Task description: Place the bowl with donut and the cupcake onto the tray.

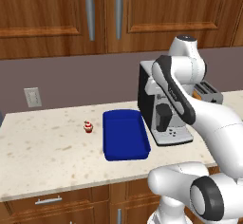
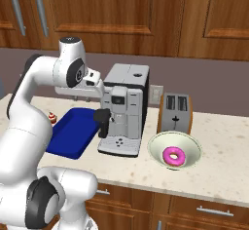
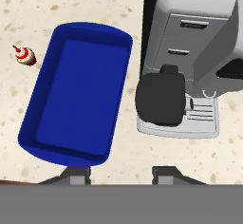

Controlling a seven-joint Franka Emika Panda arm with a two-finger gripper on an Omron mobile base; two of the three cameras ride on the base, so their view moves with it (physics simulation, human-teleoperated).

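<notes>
- the gripper (image 3: 121,175) hangs above the counter (image 1: 47,156), looking straight down between the tray (image 3: 78,95) and the coffee machine (image 3: 190,61); nothing sits between its tips, which stand parted with bare counter showing in the gap, so it reads as released and carrying nothing.
- the tray is bare, with its long axis running away from the counter's front edge; it lies just beside the coffee machine.
- the cupcake (image 1: 88,126) stands upright on the counter on the tray's far side from the machine, near the tray's rim but apart from it.
- the bowl (image 2: 174,148) with the donut (image 2: 173,156) inside sits beyond the coffee machine, in front of the toaster (image 2: 175,112), well apart from the tray.
- judgement: the claw is nearer the cupcake; the bowl means reaching across the machine.
</notes>
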